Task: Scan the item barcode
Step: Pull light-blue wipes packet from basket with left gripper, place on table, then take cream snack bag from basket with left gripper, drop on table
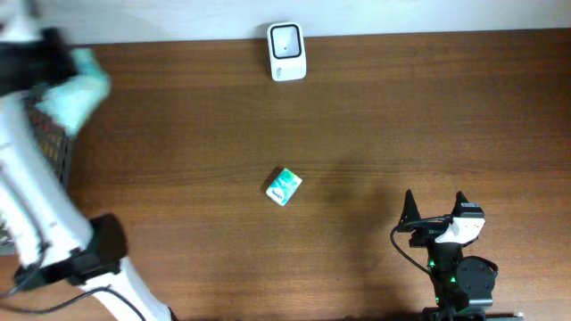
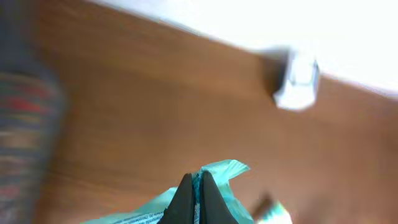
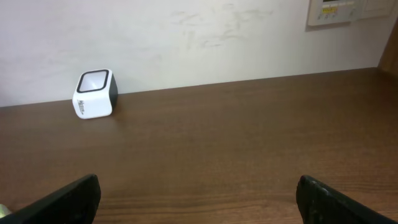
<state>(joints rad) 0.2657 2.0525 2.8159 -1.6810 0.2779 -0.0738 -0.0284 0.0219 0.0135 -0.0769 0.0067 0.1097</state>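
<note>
My left gripper (image 2: pixel 195 177) is shut on a thin teal packet (image 2: pixel 219 173), the item, pinching it near one edge. From overhead this gripper (image 1: pixel 67 61) and the teal packet (image 1: pixel 82 91) are blurred, held at the table's far left above a basket. The white barcode scanner (image 1: pixel 286 52) stands at the back edge; it also shows blurred as the scanner (image 2: pixel 297 84) and clearly as the scanner (image 3: pixel 94 94). My right gripper (image 1: pixel 434 207) is open near the front right, its fingers (image 3: pixel 65 202) wide apart over bare wood, holding nothing.
A small teal and white box (image 1: pixel 284 185) lies mid-table. A dark wire basket (image 1: pixel 53 143) stands at the left edge, under the left arm. A white wall runs behind the table.
</note>
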